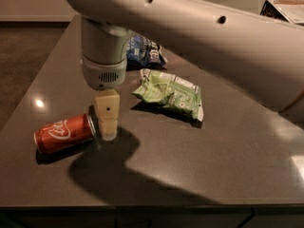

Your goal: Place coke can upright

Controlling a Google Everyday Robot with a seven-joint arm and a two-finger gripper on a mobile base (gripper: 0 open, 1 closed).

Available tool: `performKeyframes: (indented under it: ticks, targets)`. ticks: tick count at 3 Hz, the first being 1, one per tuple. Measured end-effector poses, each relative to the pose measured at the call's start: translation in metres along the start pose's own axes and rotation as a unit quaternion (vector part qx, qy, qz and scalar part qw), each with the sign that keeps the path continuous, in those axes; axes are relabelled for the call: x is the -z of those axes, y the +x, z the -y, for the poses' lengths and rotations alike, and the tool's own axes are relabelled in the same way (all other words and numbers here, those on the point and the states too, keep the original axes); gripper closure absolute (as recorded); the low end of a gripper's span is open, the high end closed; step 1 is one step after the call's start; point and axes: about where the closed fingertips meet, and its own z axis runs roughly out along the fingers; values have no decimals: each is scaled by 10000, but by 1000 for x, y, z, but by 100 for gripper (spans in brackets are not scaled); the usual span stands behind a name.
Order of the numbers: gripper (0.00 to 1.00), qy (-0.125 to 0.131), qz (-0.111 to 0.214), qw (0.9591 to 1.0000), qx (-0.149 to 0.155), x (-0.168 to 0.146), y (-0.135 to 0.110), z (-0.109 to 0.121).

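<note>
The red coke can lies on its side near the table's front left, its silver top pointing right toward the gripper. My gripper hangs from the grey wrist with its cream fingers pointing down, their tips above the table surface right next to the can's top end. The can is not between the fingers.
A crinkled green chip bag lies right of the gripper. A blue chip bag lies behind it, partly hidden by the wrist. The arm spans the upper right of the view. The dark table ends at its front edge just below the can.
</note>
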Motion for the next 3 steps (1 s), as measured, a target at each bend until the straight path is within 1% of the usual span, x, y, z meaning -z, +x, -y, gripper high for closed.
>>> performKeyframes:
  ticks: [1,3]
  targets:
    - [0,-91,-94,9999,71,-13,-8,-8]
    - [0,-258,-44,9995,197,-31,-27,-19]
